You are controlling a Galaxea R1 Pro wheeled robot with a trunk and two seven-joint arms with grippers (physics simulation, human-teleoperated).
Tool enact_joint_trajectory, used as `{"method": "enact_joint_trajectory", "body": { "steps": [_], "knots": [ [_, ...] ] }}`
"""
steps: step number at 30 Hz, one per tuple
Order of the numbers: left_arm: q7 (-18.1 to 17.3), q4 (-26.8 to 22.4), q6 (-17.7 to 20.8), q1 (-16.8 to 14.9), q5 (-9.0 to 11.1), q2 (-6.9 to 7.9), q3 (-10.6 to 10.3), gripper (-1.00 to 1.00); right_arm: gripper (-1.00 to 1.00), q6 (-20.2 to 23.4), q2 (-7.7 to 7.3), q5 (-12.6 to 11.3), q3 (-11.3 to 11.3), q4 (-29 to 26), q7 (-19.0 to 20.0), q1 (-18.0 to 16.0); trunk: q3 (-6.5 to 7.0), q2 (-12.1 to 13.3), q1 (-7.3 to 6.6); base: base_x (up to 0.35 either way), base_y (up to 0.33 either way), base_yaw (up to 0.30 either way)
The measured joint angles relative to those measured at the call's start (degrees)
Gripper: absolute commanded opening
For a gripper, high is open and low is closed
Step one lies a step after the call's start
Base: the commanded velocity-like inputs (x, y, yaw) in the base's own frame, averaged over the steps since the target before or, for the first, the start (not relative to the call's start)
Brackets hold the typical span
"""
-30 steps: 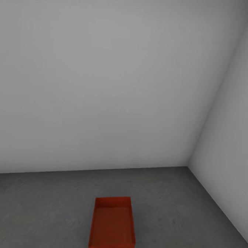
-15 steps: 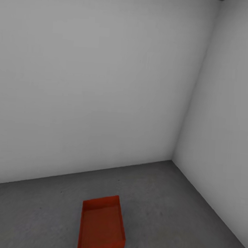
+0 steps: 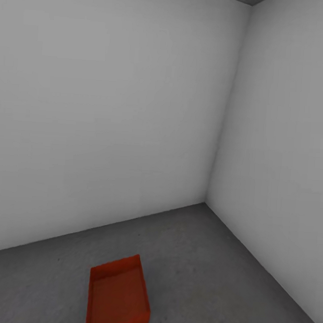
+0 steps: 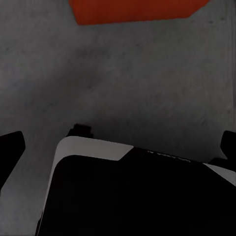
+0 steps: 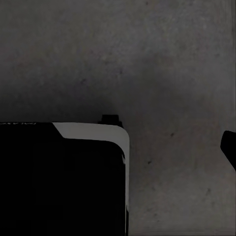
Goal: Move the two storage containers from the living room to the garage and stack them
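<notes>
One bin down in the garage corner.
We see a storage container point(image 3: 117, 295) lying open-top on the concrete floor point(image 3: 211, 271) near the wall corner point(image 3: 206, 202); both grippers are open and empty.

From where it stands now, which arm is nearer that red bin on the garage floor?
Probably the left. The storage container sits on the floor left of centre in the head view, and its red wall shows ahead of the left pincer. The right wrist view has bare concrete.
</notes>
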Motion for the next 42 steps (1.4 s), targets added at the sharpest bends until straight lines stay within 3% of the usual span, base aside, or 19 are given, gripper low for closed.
{"method": "enact_joint_trajectory", "body": {
  "steps": [18, 42],
  "knots": [
    [0.0, 0.0, 0.0, 0.0, 0.0, -0.03, 0.0, 1.00, 1.00, 0.0, -0.01, 0.0, 0.0, 0.0, 0.0, 0.0, 0.12, 0.0, 0.00, 0.000, 0.000, -0.286],
    [0.0, 0.0, 0.0, 0.0, -0.1, -0.03, 0.0, 1.00, 1.00, 0.0, 0.09, 0.0, 0.0, 0.0, 0.0, 0.0, 1.28, 0.0, 0.00, 0.000, 0.000, -0.277]
  ]
}}
